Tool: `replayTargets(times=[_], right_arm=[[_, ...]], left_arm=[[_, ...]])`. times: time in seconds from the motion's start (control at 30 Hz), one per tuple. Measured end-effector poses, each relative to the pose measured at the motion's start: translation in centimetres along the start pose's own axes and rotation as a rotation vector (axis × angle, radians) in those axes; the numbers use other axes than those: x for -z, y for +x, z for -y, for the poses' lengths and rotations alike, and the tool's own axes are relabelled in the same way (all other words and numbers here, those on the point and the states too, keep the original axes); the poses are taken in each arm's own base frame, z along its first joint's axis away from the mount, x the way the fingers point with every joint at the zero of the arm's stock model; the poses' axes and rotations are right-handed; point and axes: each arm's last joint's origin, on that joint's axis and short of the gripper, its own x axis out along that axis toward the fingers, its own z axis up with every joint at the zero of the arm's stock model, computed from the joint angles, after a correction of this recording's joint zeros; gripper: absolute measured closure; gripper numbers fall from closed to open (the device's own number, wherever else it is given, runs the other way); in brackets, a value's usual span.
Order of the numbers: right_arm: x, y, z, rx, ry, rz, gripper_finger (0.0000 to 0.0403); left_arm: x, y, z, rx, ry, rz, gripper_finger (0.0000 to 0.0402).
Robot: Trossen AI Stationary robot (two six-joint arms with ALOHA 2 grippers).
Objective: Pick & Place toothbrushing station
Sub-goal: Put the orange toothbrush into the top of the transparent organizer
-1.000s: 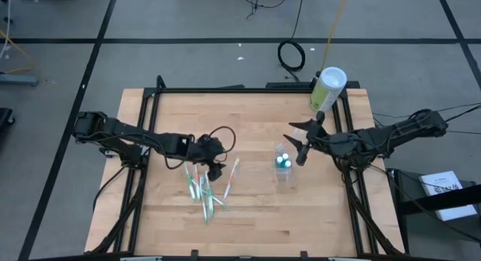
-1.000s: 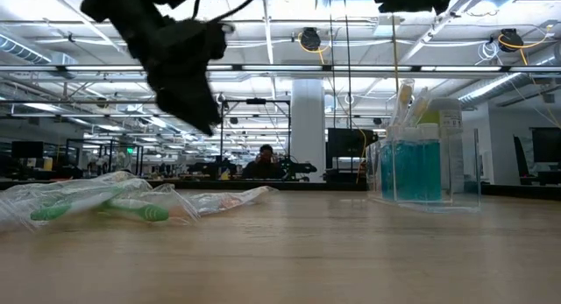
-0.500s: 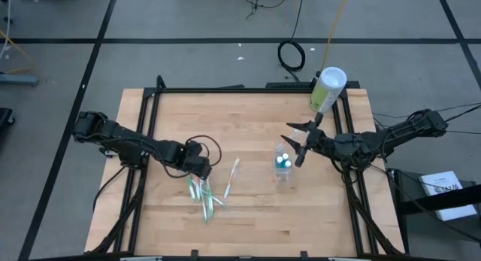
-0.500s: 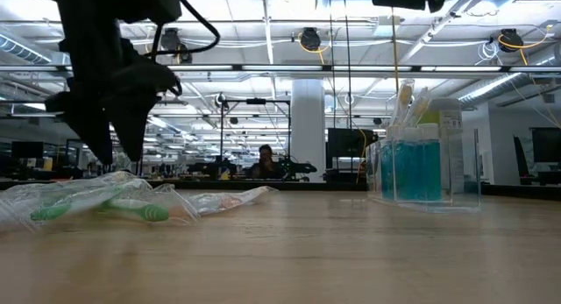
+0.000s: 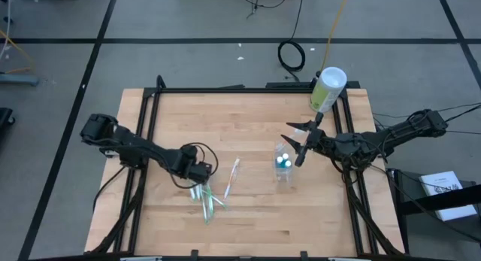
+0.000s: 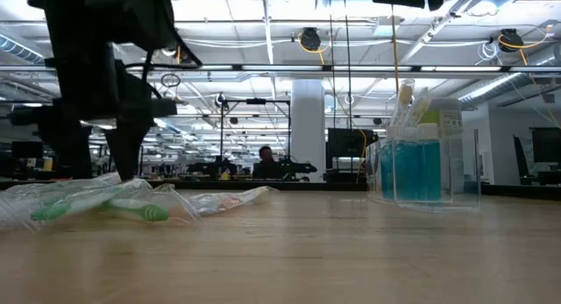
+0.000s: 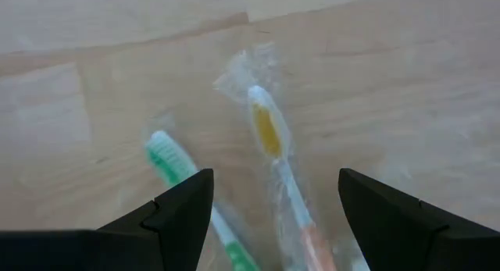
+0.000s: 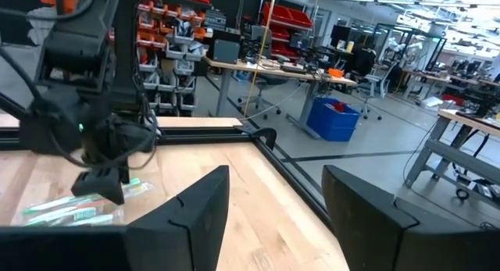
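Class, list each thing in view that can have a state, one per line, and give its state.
Left claw: open, low over the wrapped toothbrushes, holding nothing.
Right claw: open, raised beside the clear cup, holding nothing.
Clear cup: upright, items standing inside.
Wrapped toothbrushes: lying flat on the table.
Green canister: lid on.

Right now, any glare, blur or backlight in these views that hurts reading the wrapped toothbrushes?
Left wrist view: wrapper sheen around the yellow-bristled toothbrush, surrounding wood soft. Low view: bright ceiling lights leave the left gripper a dark silhouette, while the wrapped toothbrushes read hazy. High view: evenly lit, but the wrapped toothbrushes are tiny.
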Motion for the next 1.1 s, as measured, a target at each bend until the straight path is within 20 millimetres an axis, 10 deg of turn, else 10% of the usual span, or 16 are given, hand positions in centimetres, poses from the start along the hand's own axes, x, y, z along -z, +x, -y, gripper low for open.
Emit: replayTargets(times=[0.6, 1.1], right_arm=[[0.2, 0.0, 0.0, -0.004, 0.03, -0.017, 0.0206], [0.6, 0.0, -0.1, -0.004, 0.022, -0.025, 0.0206]], left_arm=[[-1.9, 2.1, 2.1, 0.092, 0.145, -0.019, 0.0129], [-3.3, 2.4, 2.8, 0.167, 0.227, 0.002, 0.0313]])
